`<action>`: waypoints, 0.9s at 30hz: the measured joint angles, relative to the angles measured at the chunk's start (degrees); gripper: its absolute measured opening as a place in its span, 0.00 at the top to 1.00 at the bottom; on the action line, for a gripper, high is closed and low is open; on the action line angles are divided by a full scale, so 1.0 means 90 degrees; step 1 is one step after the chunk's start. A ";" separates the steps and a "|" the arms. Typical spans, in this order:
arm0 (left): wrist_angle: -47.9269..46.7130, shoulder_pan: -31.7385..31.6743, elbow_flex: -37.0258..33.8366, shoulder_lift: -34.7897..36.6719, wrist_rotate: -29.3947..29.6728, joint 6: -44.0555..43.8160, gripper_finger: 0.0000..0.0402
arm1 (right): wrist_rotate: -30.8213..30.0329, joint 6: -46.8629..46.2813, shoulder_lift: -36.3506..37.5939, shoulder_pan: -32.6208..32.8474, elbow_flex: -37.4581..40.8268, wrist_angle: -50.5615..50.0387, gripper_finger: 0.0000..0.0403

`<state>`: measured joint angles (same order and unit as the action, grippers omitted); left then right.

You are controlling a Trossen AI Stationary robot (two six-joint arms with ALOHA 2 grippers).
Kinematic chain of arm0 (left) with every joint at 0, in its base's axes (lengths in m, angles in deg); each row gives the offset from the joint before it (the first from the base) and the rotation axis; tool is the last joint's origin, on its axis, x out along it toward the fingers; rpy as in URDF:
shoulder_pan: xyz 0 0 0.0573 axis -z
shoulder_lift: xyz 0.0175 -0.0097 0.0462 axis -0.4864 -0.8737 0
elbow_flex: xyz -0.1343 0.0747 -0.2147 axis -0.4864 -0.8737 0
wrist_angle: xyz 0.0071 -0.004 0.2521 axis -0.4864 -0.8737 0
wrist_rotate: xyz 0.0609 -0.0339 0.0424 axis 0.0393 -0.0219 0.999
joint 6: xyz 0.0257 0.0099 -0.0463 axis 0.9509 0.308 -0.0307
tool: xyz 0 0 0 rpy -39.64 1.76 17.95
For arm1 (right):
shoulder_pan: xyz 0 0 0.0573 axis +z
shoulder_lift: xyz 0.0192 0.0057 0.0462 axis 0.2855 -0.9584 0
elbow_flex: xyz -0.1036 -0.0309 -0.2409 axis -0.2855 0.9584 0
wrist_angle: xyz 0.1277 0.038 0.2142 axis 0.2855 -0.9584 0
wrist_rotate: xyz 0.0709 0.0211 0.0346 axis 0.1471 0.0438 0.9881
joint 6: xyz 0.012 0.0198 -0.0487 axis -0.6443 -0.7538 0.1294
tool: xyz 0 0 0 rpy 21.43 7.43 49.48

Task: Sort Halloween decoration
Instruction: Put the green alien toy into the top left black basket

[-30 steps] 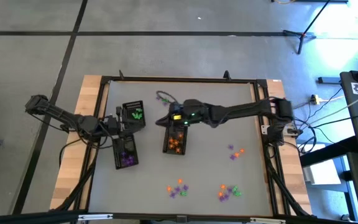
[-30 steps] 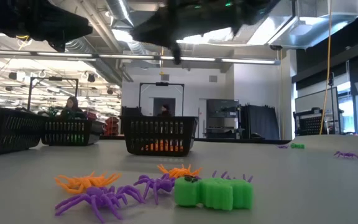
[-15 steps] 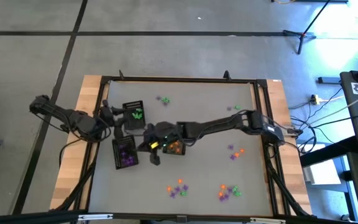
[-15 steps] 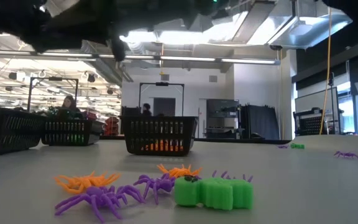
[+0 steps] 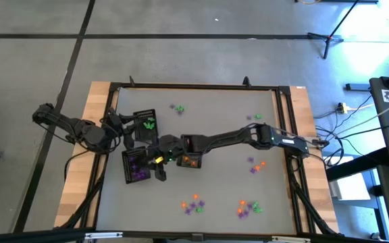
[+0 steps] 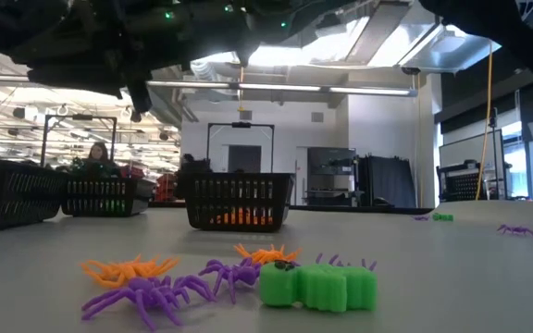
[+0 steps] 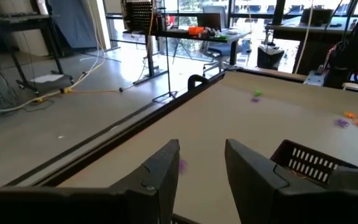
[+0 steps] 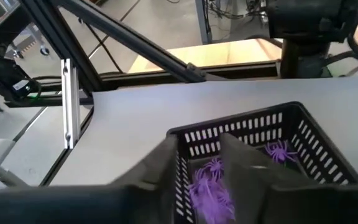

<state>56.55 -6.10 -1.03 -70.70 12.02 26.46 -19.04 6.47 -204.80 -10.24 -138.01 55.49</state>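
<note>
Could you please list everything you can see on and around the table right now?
Black trays: three, left of the table's centre; one holds purple trinkets, one green, one orange.
Loose trinkets: orange, purple and green, in small clusters at the near edge, right side and far side.
Table: one, grey top, black frame.
Left gripper: open, empty, by the green tray.
Right gripper: open, over the purple tray.
</note>
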 joint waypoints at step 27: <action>0.0055 0.0000 -0.0001 -0.0010 -0.1026 0.0025 0.69 | -0.2287 0.0186 0.2280 -0.0781 0.0000 -0.4805 0.51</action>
<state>57.04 -6.10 -1.04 -70.78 2.79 26.68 -39.62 8.15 -184.28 -17.27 -138.01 12.24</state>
